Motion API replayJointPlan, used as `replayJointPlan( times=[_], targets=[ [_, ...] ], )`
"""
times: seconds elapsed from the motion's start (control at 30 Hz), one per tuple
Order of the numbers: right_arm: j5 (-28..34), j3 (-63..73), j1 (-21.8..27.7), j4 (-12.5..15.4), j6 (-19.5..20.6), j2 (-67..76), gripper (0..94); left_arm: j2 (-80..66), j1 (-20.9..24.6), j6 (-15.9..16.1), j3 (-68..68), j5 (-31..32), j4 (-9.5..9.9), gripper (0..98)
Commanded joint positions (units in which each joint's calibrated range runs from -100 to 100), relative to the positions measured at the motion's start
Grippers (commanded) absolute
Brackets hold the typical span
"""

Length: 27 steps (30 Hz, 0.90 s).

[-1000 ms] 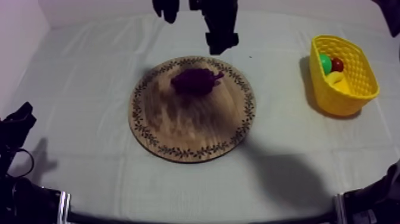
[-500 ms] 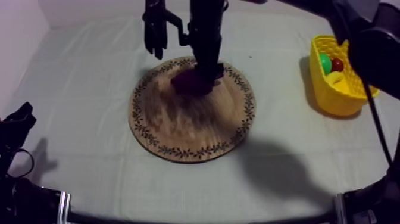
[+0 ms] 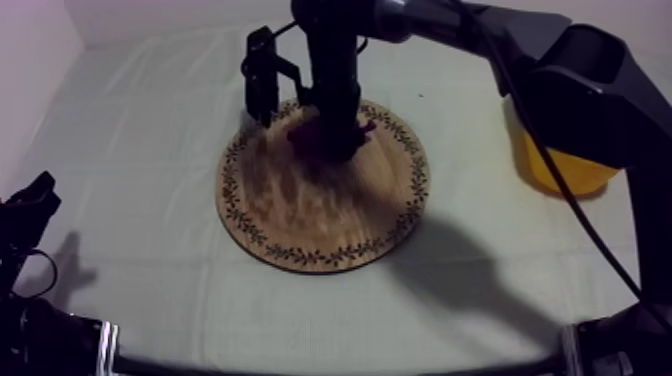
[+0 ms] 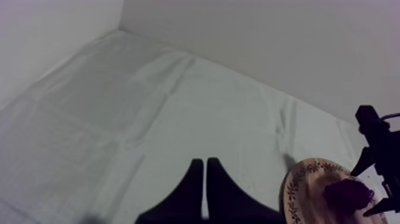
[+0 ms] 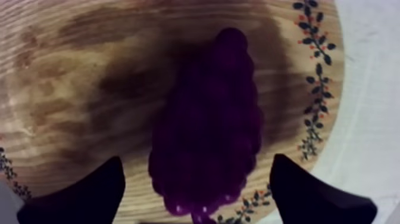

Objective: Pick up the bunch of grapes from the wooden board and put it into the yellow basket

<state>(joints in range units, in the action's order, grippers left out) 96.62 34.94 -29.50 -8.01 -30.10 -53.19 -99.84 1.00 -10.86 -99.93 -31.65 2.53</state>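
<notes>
Grapes on the wooden board, half-covered from above, sit between spread fingers of the right pincer.

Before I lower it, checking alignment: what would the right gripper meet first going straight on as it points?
Probably the bunch of grapes, lying on the wooden board between the open fingers of the right gripper; distance unclear.
</notes>
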Motion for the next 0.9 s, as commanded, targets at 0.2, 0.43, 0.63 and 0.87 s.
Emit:
replayJointPlan(
  times=[0.2,0.43,0.63,0.87],
  targets=[
    [0.11,4.34,-0.61,0.23,0.69,-3.72,62.2,0.02,-0.02,-0.01,0.04,-0.04,-0.01,0.0],
    [-0.56,6.38,-0.40,-0.55,1.98,-5.93,37.5,0.02,-0.02,-0.01,0.04,-0.04,-0.01,0.0],
    [-0.98,6.95,-0.13,-1.14,2.82,-5.77,32.1,0.02,-0.02,-0.01,0.04,-0.04,-0.01,0.0],
    [-0.51,6.14,0.01,-0.90,2.54,0.44,33.4,0.02,-0.02,-0.01,0.04,-0.04,-0.01,0.0]
  ],
)
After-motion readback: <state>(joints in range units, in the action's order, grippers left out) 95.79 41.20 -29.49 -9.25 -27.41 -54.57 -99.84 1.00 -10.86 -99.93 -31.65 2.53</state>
